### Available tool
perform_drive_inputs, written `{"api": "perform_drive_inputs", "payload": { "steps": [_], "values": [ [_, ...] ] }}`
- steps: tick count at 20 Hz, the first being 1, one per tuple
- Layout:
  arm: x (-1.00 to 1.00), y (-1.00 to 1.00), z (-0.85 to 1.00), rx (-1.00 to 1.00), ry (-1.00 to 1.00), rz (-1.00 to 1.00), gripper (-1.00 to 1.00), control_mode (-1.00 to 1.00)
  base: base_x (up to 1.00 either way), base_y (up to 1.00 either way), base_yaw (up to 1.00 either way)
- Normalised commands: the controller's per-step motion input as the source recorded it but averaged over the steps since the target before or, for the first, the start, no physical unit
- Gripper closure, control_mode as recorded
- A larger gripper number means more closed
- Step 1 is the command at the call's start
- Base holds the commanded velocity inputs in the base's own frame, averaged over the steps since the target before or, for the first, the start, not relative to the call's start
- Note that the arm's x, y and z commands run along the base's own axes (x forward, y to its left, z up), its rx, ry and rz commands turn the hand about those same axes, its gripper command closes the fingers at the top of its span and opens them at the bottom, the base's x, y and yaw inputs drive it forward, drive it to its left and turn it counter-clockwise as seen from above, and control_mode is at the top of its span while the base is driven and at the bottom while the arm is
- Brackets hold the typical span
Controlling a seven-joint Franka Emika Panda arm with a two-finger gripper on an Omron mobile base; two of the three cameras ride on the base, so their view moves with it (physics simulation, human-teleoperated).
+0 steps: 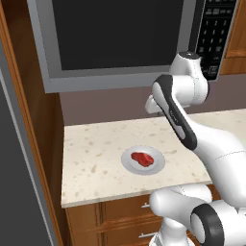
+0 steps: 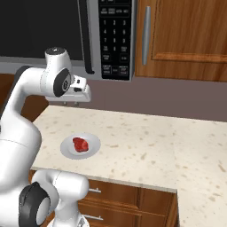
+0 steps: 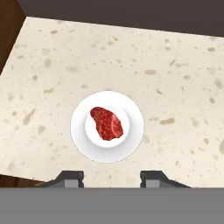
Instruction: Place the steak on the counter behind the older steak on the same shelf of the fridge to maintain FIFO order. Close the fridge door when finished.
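The gripper [image 3: 111,176] hangs high over the counter [image 3: 175,65], fingers [image 3: 70,177] parted with a clear gap and nothing between them, touching nothing. Right below, the steak [image 3: 106,123] lies in the middle of a white plate [image 3: 133,140] near the counter's front edge, under the microwave [image 1: 115,38].

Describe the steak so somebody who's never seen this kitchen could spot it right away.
Find the beige speckled counter below the microwave. A white round plate sits near its front edge, and the steak lies in the plate's middle. It is a small, flat, bright red chunk, the only red thing there.
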Motion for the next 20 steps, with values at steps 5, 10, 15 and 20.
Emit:
{"api": "perform_drive_inputs", "payload": {
  "steps": [5,10,15,20],
  "values": [
    [-0.17,0.0,-0.02,0.0,0.0,0.0,-1.0,-1.0,0.0,0.0,0.0],
    [-0.28,0.29,-0.46,-0.03,0.01,0.0,-1.0,-1.0,0.0,0.0,0.0],
    [0.06,0.43,-0.7,-0.08,0.28,0.0,-1.0,-1.0,0.0,0.0,0.0],
    [0.14,0.21,-0.47,-0.03,0.19,0.03,-1.0,-1.0,0.0,0.0,0.0]
  ]
}}
